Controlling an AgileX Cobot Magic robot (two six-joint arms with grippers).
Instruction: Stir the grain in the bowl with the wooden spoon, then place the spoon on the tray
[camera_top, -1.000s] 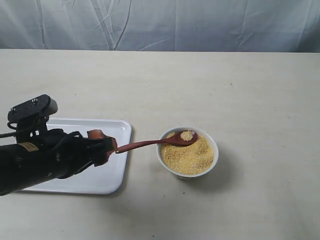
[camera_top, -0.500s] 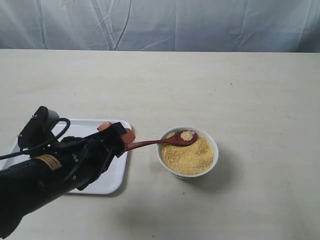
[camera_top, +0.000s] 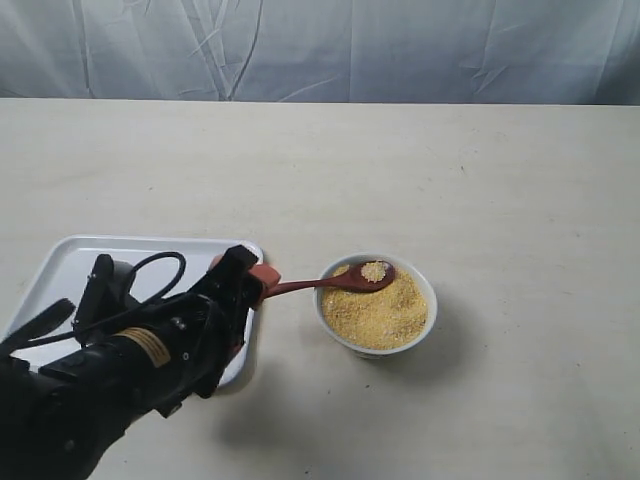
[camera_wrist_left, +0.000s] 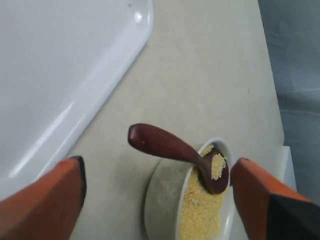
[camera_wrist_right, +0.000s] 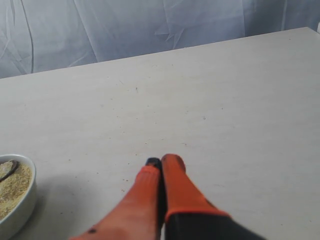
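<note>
Beige table (camera_top: 500, 200), grey drape (camera_top: 420, 50) — bowl (camera_top: 431, 305)

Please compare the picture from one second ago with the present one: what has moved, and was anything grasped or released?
The left gripper moved toward the bowl, and its arm swung across the tray corner. Its open fingers now stand on either side of the spoon handle's end without touching it, so nothing is grasped. Spoon, bowl, grain and tray stayed where they were.
</note>
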